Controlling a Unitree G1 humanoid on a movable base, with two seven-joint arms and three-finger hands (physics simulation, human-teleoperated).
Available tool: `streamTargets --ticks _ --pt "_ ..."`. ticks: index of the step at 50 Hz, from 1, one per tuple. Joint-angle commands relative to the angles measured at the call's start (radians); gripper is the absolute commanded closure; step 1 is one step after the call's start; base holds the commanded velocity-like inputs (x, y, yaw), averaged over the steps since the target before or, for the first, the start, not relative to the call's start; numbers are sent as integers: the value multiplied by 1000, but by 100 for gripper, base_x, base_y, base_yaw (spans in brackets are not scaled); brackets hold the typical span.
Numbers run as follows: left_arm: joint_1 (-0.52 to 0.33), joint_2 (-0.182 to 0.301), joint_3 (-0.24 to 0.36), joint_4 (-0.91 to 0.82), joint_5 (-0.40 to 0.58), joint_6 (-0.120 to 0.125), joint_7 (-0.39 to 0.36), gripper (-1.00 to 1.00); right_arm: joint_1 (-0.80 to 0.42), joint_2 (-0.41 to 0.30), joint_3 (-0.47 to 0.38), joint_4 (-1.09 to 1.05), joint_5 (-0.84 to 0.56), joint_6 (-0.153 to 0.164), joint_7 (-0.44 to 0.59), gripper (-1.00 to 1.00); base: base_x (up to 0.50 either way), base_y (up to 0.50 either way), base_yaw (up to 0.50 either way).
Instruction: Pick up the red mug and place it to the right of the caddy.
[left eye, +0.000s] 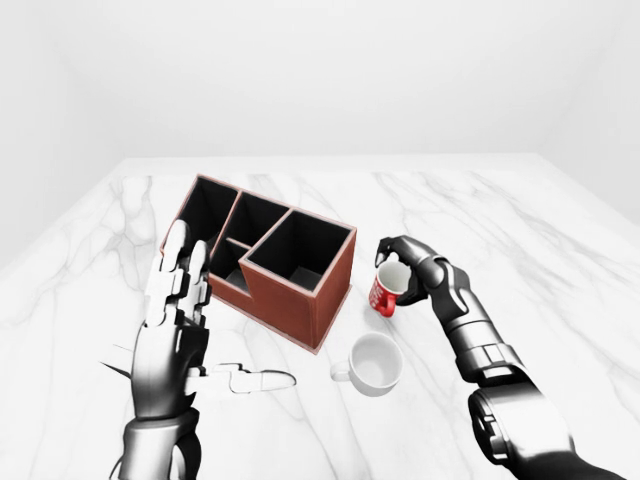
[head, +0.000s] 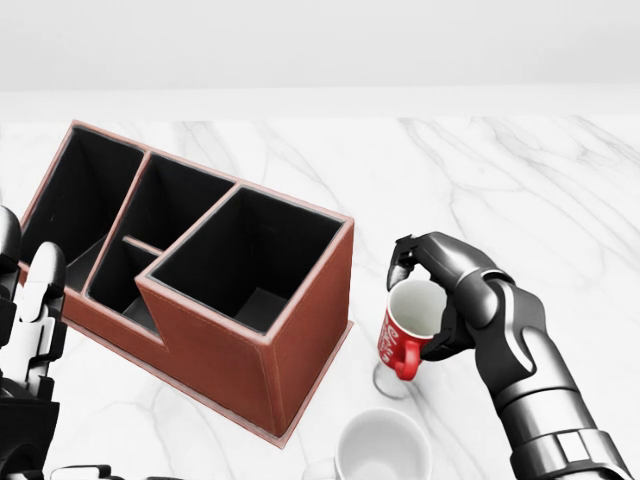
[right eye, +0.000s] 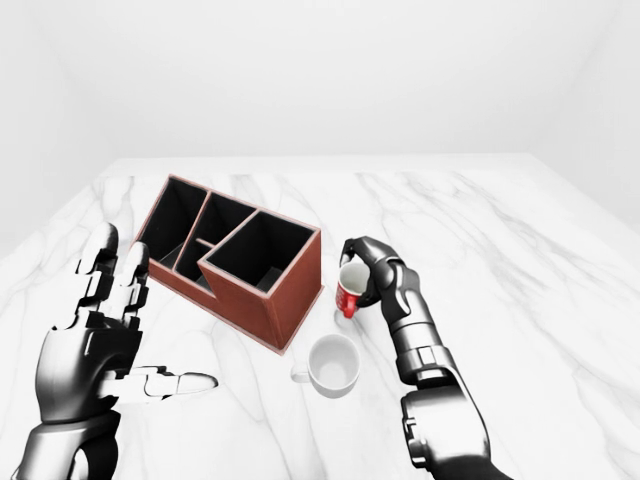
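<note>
Red mug (head: 405, 335), white inside, tilted, handle low, lifted just off tabletop, gripped by right hand (head: 455, 300). Brown caddy (head: 250, 350), black compartments, upright, just left of mug in head view.

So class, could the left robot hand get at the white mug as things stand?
Probably yes. The left robot hand is open and holds nothing, and bare tabletop lies between it and the white mug. The caddy stands further up the view, out of that path.
</note>
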Motion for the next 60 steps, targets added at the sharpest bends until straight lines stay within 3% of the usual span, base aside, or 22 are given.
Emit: streamTargets --ticks 1,10,60 --pt "-2 -2 2 -1 0 0 -2 -100 3 11 8 12 -2 0 -29 100 0 0 0" --pt "3 -2 2 2 0 0 -3 -100 37 28 16 -15 -26 0 -32 100 0 0 0" --pt "3 -4 10 -10 -7 0 -9 -100 -38 46 31 201 -3 0 -182 100 0 0 0"
